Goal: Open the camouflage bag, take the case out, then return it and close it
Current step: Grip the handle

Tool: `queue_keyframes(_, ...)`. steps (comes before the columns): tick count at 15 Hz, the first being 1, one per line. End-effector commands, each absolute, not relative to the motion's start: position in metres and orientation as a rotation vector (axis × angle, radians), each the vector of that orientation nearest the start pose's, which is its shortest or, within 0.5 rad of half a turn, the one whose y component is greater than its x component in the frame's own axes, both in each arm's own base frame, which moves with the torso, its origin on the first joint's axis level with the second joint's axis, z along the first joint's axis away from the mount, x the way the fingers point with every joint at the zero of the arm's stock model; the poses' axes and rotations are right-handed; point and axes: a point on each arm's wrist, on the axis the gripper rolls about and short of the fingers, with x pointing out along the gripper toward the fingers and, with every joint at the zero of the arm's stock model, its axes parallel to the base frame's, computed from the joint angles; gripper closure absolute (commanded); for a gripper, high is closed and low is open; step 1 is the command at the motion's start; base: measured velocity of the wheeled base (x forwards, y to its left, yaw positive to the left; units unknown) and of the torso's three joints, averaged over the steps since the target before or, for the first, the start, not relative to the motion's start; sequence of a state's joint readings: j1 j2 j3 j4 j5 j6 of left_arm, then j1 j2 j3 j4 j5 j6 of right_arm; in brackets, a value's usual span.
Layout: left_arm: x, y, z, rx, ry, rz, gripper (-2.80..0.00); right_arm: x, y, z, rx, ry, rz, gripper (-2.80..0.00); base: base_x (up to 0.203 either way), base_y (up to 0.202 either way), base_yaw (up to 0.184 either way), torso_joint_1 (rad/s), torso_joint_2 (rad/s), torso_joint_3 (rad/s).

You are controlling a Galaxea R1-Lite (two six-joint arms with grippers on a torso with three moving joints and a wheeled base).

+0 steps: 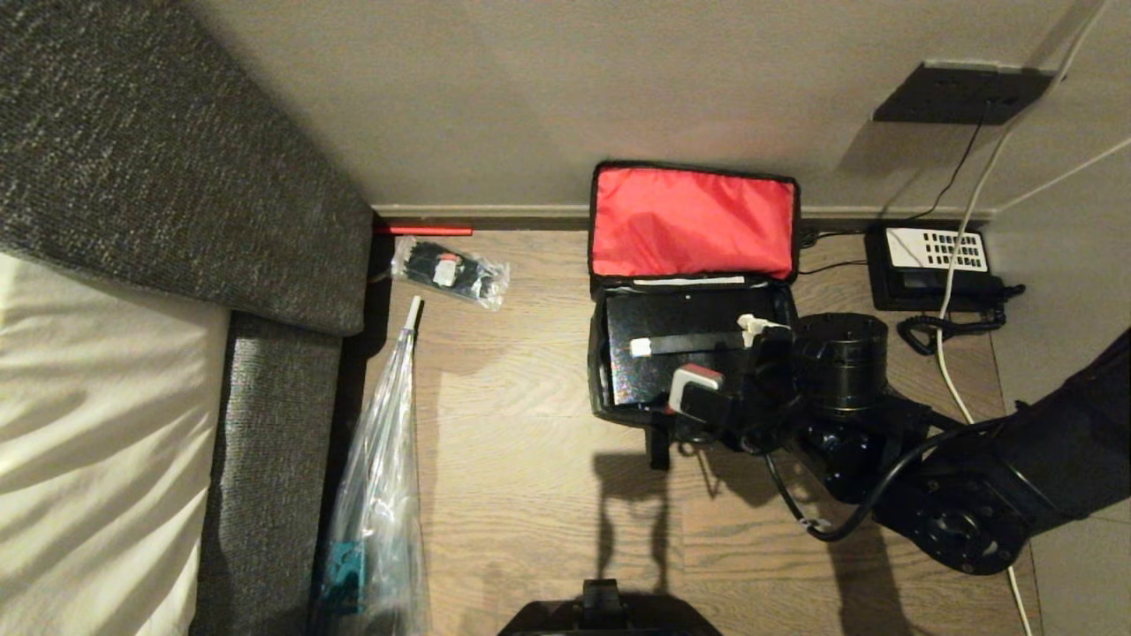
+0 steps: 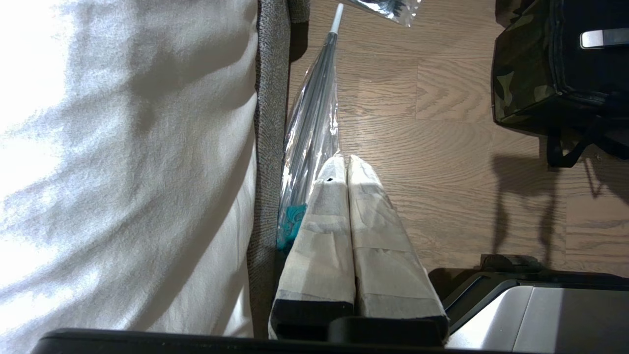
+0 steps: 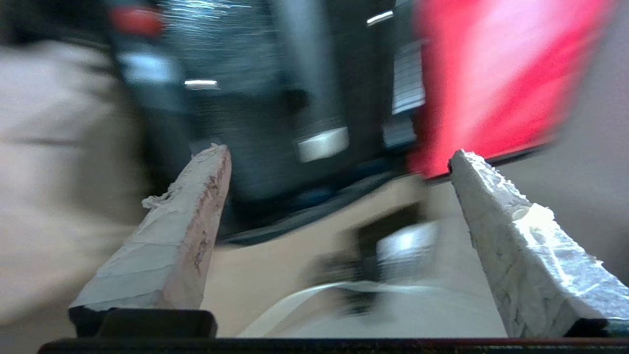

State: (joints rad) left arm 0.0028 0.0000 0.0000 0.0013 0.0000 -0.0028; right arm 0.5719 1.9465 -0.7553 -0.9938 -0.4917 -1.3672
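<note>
Camouflage bag point(image 1: 694, 221) lid open, case point(image 1: 680, 349) inside; I judge removal step in hand. Right hand point(image 3: 339, 162) spread, empty, just beside case handle point(image 1: 689, 343); next I must straddle that handle.

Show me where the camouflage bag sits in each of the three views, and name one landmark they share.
Head view: the camouflage bag lies open on the wooden floor at centre, red-lined lid propped against the wall, the case inside.
Left wrist view: upper right corner, its camouflage side wall showing.
Right wrist view: blurred, across the upper middle, beyond the open right gripper; red lid lining at upper right.
Shared landmark: the wooden floor.
</note>
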Motion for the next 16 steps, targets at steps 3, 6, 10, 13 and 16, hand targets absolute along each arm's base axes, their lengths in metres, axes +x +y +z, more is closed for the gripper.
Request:
queue_keyframes(3,-0.023,0.000,0.075,-0.003,0.000,0.003,0.00,0.315,0.184,0.088,-1.564,-0.011,0.095,-2.80,0.000,0.000,0.000,0.000,0.00,0.000)
queue_keyframes(6,-0.023,0.000,0.075,-0.003,0.000,0.003,0.00,0.336,0.196,0.071,-1.492,-0.007,0.096,-2.80,0.000,0.000,0.000,0.000,0.00,0.000)
queue_keyframes(10,-0.023,0.000,0.075,-0.003,0.000,0.003,0.00,0.362,0.208,0.066,-1.514,-0.063,0.098,-2.80,0.000,0.000,0.000,0.000,0.00,0.000)
queue_keyframes(13,-0.023,0.000,0.075,-0.003,0.000,0.003,0.00,0.372,0.203,0.064,-1.637,-0.095,0.062,-2.80,0.000,0.000,0.000,0.000,0.00,0.000)
queue_keyframes(16,-0.023,0.000,0.075,-0.003,0.000,0.005,0.00,0.373,0.200,0.072,-1.660,-0.110,0.033,-2.80,0.000,0.000,0.000,0.000,0.00,0.000)
